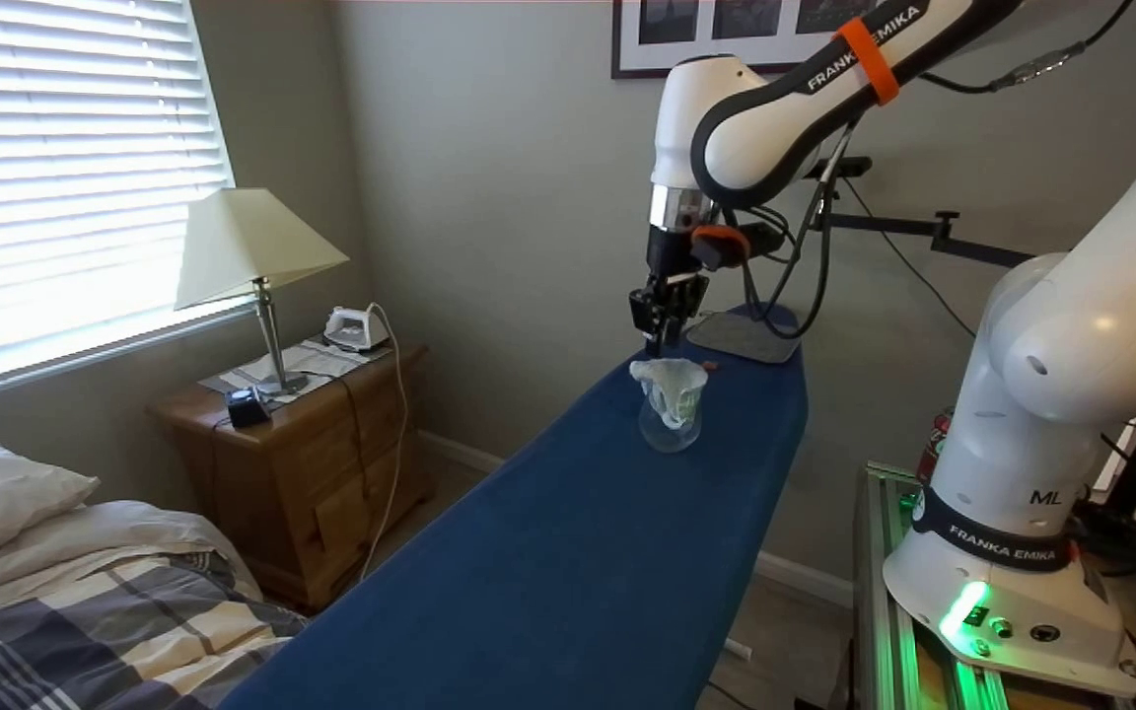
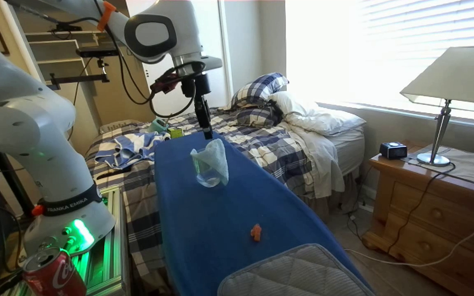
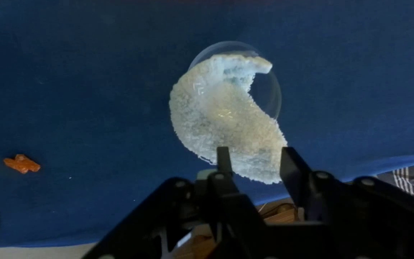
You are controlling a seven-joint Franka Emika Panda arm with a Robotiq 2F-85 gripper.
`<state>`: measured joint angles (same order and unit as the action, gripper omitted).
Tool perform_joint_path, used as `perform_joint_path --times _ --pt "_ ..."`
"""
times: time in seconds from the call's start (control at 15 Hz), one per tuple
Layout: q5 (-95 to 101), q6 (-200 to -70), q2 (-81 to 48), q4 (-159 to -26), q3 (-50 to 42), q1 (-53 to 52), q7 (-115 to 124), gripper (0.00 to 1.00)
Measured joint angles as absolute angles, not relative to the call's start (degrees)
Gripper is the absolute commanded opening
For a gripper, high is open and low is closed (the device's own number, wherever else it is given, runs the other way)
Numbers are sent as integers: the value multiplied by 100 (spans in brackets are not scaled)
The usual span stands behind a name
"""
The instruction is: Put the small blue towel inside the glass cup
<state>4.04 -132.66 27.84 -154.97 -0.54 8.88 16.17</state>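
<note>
A small pale blue towel (image 1: 672,383) lies draped over the mouth of a clear glass cup (image 1: 667,438) on the blue ironing board. In an exterior view, one end of the towel (image 2: 217,154) hangs down outside the glass cup (image 2: 206,176). In the wrist view the towel (image 3: 221,115) covers most of the cup; part of the cup's rim (image 3: 274,95) shows bare. Some of the towel seems to dip into the cup. My gripper (image 1: 655,347) is just above the towel's edge, also in an exterior view (image 2: 208,136). In the wrist view its fingertips (image 3: 254,149) are apart, with nothing held.
The blue ironing board (image 2: 196,222) bears a small orange object (image 2: 256,232) and a grey quilted pad (image 2: 294,273). A bed (image 2: 261,152) stands beside it. A nightstand (image 1: 302,473) with a lamp (image 1: 252,247) and an iron (image 1: 355,328) is near the window.
</note>
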Motion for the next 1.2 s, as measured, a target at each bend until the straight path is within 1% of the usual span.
perform_joint_path --times 0.13,0.27,0.47,0.73,1.2 --pt "390 -13212 2812 -15417 -114 921 1617 88" --pt "350 -13156 2776 -15328 -236 988 1616 100" --pt "194 -13057 2559 -15143 -530 1081 1605 100" --pt "-107 -12803 1935 -14750 -873 1183 1614 100" --pt "-457 -12482 590 -13960 -1017 1223 2013 100"
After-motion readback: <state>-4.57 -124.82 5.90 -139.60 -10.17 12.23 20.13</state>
